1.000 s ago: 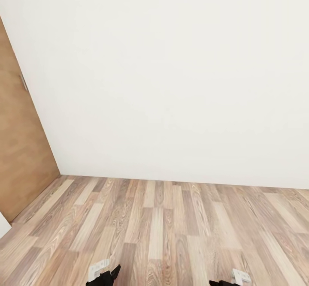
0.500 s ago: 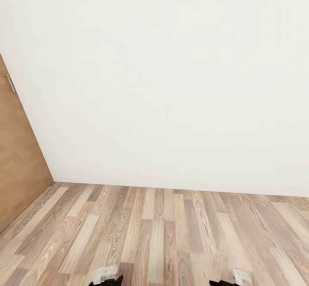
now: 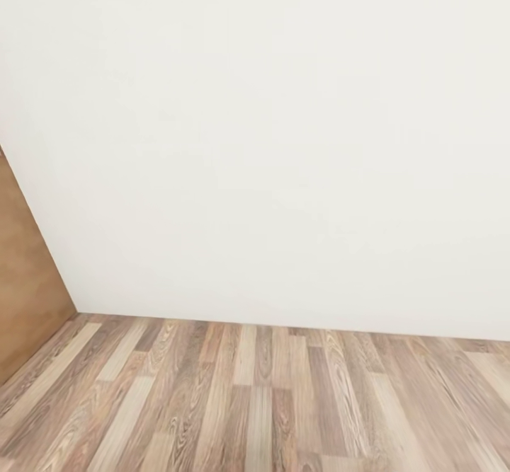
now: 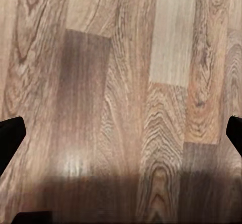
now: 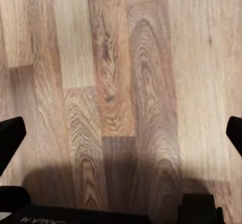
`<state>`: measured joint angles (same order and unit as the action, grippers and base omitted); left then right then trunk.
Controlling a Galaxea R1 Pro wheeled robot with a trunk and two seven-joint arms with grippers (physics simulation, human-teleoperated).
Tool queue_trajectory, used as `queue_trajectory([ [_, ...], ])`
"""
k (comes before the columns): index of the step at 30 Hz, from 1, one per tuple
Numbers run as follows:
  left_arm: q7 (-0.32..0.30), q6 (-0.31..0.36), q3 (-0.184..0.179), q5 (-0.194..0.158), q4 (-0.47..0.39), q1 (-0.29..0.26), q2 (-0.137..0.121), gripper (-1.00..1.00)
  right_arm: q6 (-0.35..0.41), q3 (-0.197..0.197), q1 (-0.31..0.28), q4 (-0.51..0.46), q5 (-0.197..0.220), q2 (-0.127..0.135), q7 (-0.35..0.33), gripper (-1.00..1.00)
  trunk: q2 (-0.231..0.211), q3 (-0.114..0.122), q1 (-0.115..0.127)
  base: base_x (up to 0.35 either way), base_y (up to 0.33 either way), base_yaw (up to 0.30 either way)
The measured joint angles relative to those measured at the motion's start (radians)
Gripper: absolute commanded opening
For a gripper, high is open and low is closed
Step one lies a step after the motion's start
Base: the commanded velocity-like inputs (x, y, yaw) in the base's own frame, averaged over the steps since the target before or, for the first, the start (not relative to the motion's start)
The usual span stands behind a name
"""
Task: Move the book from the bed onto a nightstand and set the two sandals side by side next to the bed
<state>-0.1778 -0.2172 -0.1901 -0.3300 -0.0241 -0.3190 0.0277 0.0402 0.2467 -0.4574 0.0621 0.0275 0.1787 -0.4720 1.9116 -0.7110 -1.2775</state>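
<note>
The bedroom's plain white wall (image 3: 269, 139) meets a light brown wood-plank floor (image 3: 248, 401), with a tan wooden door (image 3: 25, 288) at the left. Above bare planks, the left gripper (image 4: 121, 133) and right gripper (image 5: 121, 133) each hang spread wide, holding nothing.

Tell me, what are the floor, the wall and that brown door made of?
The floor looks like wood planks or wood-look laminate: streaky grain, mixed tan and grey-brown boards, and a faint sheen in the left wrist view. The wall looks like smooth painted plaster, plain matte white with no seams. The door looks like tan wood or veneer with fine grain; which one, I can't tell.
</note>
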Motion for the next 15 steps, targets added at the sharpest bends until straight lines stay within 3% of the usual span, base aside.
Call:
queue_trajectory([
  [3,0.0,0.0,0.0,0.011,0.002,0.035,0.0,1.0,0.0,0.0,0.0,0.013,0.0,0.0,0.0,1.0,0.0,0.0,0.0,0.332,0.0,0.0],
  [7,0.0,-0.001,0.001,0.019,0.002,0.04,-0.001,1.0,0.0,0.001,0.001,0.015,0.0,0.0,0.0,1.0,0.0,0.0,0.0,0.278,0.0,0.0],
  [15,0.0,-0.001,0.0,0.022,0.003,0.052,0.0,1.0,0.0,0.0,0.033,0.017,-0.004,0.0,0.0,1.0,0.0,0.0,0.0,0.15,0.0,0.0],
])
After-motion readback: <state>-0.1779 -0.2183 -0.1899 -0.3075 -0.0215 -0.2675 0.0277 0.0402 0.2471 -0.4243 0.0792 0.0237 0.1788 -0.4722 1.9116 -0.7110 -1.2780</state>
